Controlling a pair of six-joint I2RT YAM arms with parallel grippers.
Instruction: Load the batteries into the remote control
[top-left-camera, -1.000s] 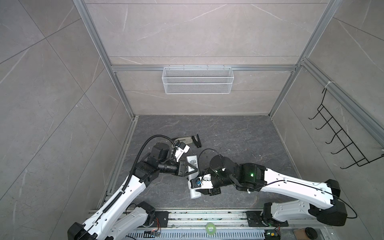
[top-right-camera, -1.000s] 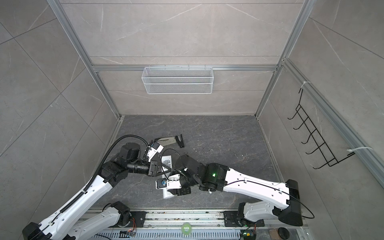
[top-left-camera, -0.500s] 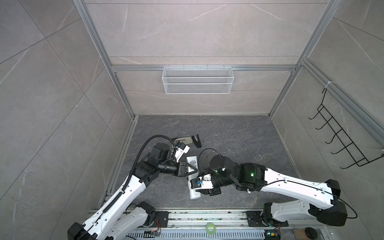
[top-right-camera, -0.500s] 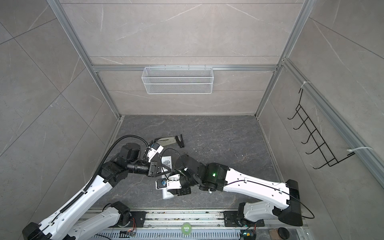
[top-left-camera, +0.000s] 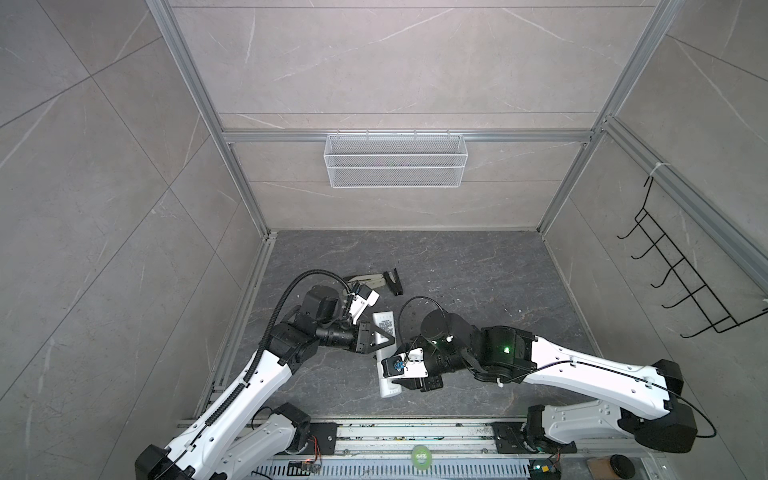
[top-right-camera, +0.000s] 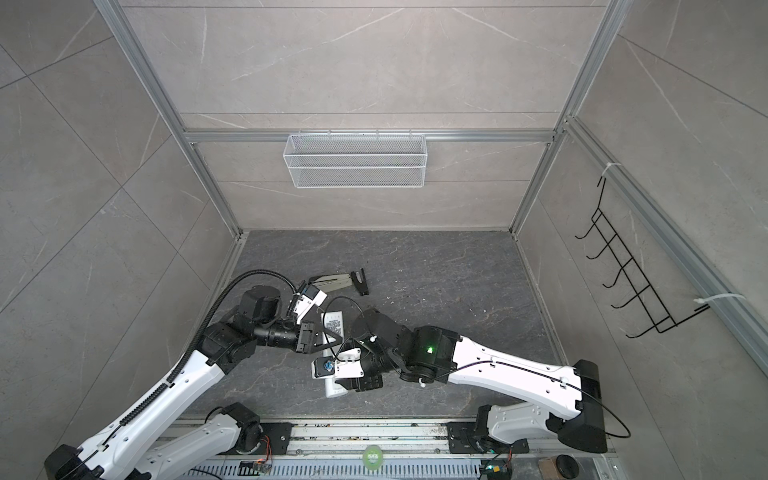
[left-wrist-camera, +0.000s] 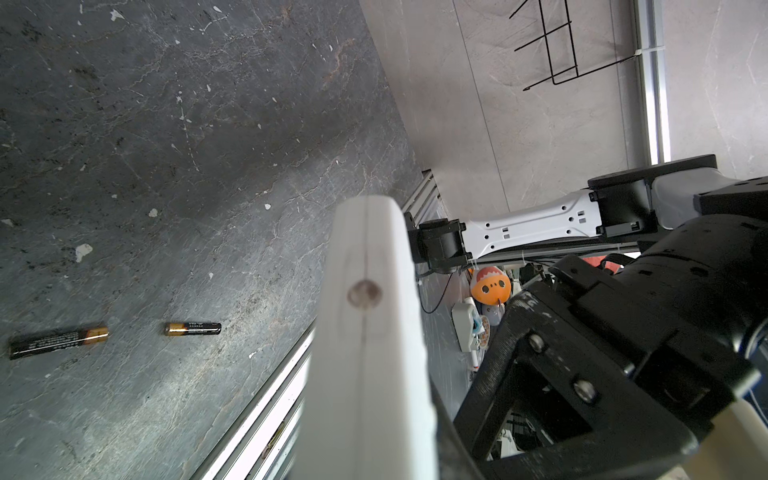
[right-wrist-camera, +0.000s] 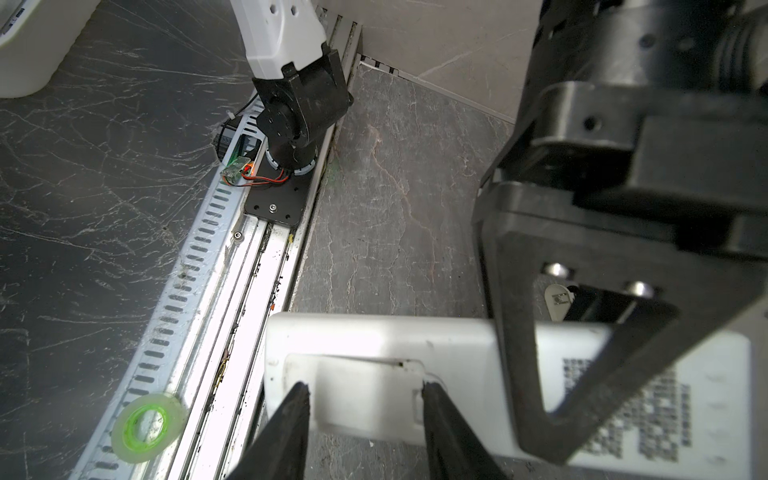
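Two batteries (left-wrist-camera: 192, 328) are lying loose on the dark floor (left-wrist-camera: 208, 124), showing only in the left wrist view. The remote control (top-left-camera: 390, 389) is showing label-side up in the lower middle of both top views, with the left gripper (top-left-camera: 382, 338) clamping its upper half. The right gripper (right-wrist-camera: 365, 405) is standing partly spread, its tips seemingly pinching the battery cover (right-wrist-camera: 361, 372) at the remote's lower end. The remote is looking light, stiff and slick, best held by its long edges clear of the cover, while the smooth cells are likely rolling easily, wanting a pinch mid-barrel.

Free floor (top-left-camera: 478, 282) at right, stapler (top-left-camera: 374, 281) and remote control (top-left-camera: 383, 324) crowd left
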